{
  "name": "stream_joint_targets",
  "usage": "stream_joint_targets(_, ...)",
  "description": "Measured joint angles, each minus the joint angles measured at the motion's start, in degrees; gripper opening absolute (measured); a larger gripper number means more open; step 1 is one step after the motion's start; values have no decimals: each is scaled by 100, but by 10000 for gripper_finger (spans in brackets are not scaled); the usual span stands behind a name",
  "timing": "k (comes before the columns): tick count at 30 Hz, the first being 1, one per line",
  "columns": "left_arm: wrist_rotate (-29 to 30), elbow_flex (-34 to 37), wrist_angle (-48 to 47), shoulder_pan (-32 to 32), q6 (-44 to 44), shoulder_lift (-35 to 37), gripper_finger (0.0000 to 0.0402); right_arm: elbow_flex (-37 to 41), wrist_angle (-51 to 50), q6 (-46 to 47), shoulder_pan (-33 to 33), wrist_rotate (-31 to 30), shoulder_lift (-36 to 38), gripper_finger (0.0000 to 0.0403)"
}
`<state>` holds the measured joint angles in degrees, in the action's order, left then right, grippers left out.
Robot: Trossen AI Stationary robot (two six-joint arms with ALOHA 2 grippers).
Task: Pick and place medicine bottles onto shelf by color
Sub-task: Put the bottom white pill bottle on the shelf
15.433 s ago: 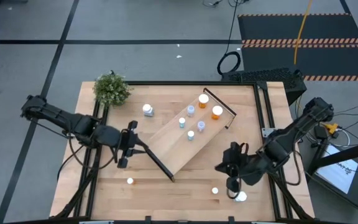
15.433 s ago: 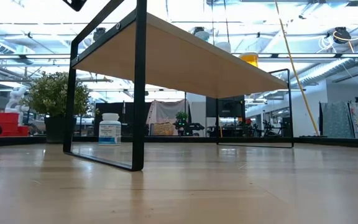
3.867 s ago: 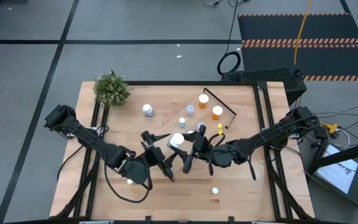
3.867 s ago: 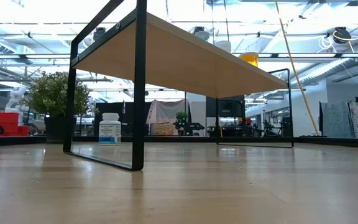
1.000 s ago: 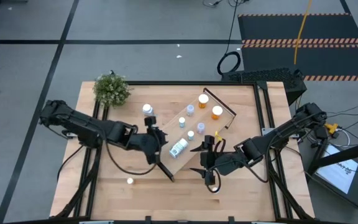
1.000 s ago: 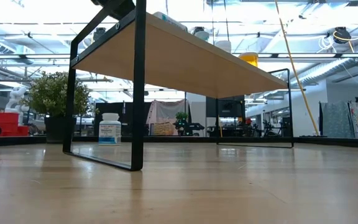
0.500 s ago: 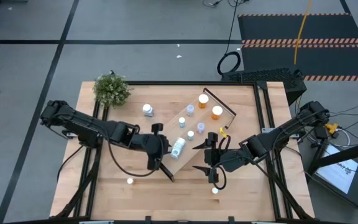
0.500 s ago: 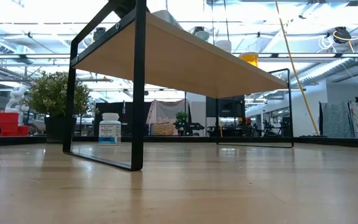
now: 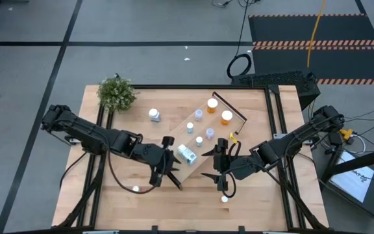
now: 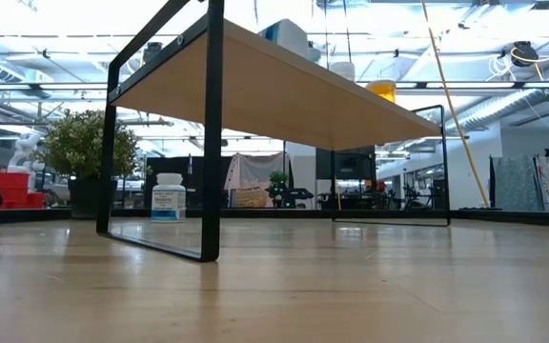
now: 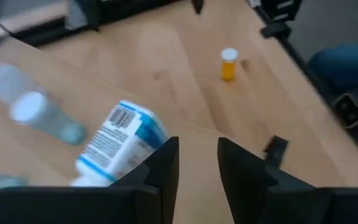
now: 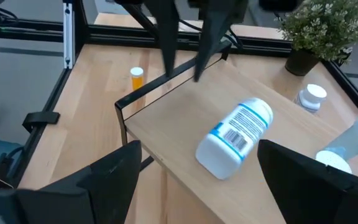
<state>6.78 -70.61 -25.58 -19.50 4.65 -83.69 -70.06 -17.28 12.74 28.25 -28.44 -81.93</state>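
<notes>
The shelf (image 9: 197,164) stands slantwise on the table. A larger white medicine bottle with a blue label (image 9: 187,154) lies on its side on the board's near end (image 12: 235,137). Small pale blue and orange bottles (image 9: 210,131) stand farther along the board. My left gripper (image 9: 165,171) hangs off the shelf's near corner, open by a narrow gap (image 11: 194,152) with nothing in it. My right gripper (image 9: 206,164) is wide open (image 12: 197,149) at the shelf's right long edge, pointing at the lying bottle without touching it.
A white bottle (image 9: 154,115) and a green plant (image 9: 117,94) stand on the table beyond the shelf's far left side. Small bottles stand on the table near the front edge, left (image 9: 136,189) and right (image 9: 224,199). Black frame rails run along the table's sides.
My left gripper has swung in toward the large white bottle, turning at the wrist. The bottle was not on the shelf before but now lies on its near end. My right gripper has moved and opened wide.
</notes>
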Motion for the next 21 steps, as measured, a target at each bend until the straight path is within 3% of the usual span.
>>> stream_joint_targets(6, 336, 0, -166, 203, 469, 18, 154, 0, -98, 3, 0, -1, -2, 318)
stream_joint_targets(14, 310, 0, -201, 578, 739, 16, 279, 0, -108, -141, 0, 1, -2, 318)
stream_joint_targets(17, -29, 0, -219, 798, 858, 16, 307, 0, -107, -144, 0, 3, -4, 318)
stream_joint_targets(21, -527, -2, -305, 1081, 977, -54, 314, 0, -107, -145, 0, 12, -4, 318)
